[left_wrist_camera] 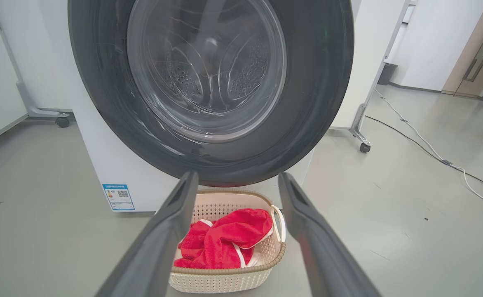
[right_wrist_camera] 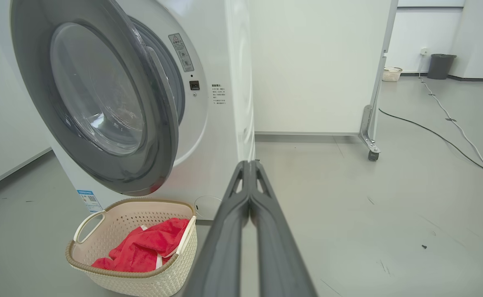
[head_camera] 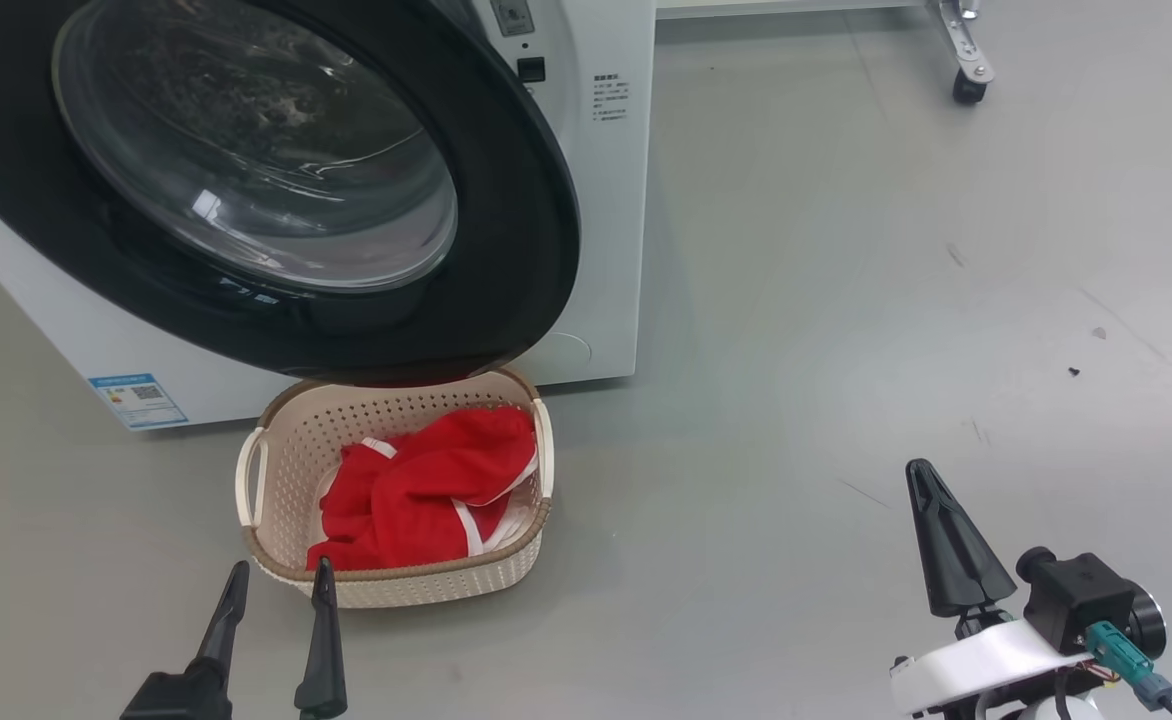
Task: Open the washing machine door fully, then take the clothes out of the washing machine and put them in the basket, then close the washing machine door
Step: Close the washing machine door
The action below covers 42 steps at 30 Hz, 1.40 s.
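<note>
We see red clothes (head_camera: 426,490) in the basket (head_camera: 291,470) under the ajar washing machine door (head_camera: 506,200). Near the basket our left claw (head_camera: 282,565) gapes empty; well right of it our right claw (right_wrist_camera: 249,163) is closed

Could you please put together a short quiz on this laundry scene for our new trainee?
1. True or false: the clothes lie inside the basket.
2. Pick one. The washing machine door is: A) latched shut; B) ajar, standing off the front of the washing machine; C) lying on the floor.
3. Fill in: of the left tool and the right tool, the one with its fingers pressed together is the ____ tool.

Key: 1 true; 2 B; 3 right.
</note>
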Available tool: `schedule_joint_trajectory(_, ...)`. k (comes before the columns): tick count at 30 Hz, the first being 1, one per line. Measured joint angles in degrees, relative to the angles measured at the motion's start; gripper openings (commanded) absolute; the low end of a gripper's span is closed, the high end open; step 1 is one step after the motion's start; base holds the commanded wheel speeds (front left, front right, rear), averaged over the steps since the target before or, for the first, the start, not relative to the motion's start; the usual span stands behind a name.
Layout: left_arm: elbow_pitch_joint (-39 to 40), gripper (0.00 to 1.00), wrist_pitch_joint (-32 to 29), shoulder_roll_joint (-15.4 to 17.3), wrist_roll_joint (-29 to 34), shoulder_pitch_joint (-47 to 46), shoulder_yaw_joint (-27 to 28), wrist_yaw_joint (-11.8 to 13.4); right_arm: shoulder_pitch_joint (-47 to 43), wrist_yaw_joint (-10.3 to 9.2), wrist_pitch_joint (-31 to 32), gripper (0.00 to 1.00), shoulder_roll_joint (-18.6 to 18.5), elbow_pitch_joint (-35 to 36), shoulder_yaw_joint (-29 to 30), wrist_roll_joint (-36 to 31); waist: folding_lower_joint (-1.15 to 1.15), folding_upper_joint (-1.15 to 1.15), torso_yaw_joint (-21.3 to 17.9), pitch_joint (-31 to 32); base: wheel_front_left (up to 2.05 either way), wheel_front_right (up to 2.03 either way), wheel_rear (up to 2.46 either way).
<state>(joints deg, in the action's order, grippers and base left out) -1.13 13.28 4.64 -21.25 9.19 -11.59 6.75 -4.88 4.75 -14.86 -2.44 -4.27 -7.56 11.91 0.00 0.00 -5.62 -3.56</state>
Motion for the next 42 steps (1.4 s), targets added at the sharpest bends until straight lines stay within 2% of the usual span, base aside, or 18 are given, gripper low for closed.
schedule_joint_trajectory(15,1.66,1.0,0.49,-0.53,1.29,-2.47,-1.52,0.0,6.38,1.69,0.0,0.0,-2.6,0.25,-2.9,-1.15,0.0,0.0,4.11,-3.41,0.0,0.0,0.0)
schedule_joint_trajectory(26,2.71,1.0,0.93,-1.35,2.22,-6.36,-3.59,0.01,17.79,2.23,-0.01,0.0,-5.73,-0.01,-6.45,-1.86,0.0,0.0,8.05,-8.49,0.0,0.0,0.0)
schedule_joint_trajectory(32,2.74,1.0,0.99,-1.66,2.29,-8.89,-5.31,0.0,25.19,2.24,1.05,0.0,-8.1,-2.22,-8.24,-1.64,0.0,0.0,11.53,-11.44,0.0,0.0,0.0)
schedule_joint_trajectory(42,1.8,1.0,1.0,-1.82,2.16,-11.3,-7.24,0.0,36.38,2.24,3.59,0.0,-11.1,-6.05,-15.28,0.81,0.0,0.0,16.87,-14.9,0.0,0.0,0.0)
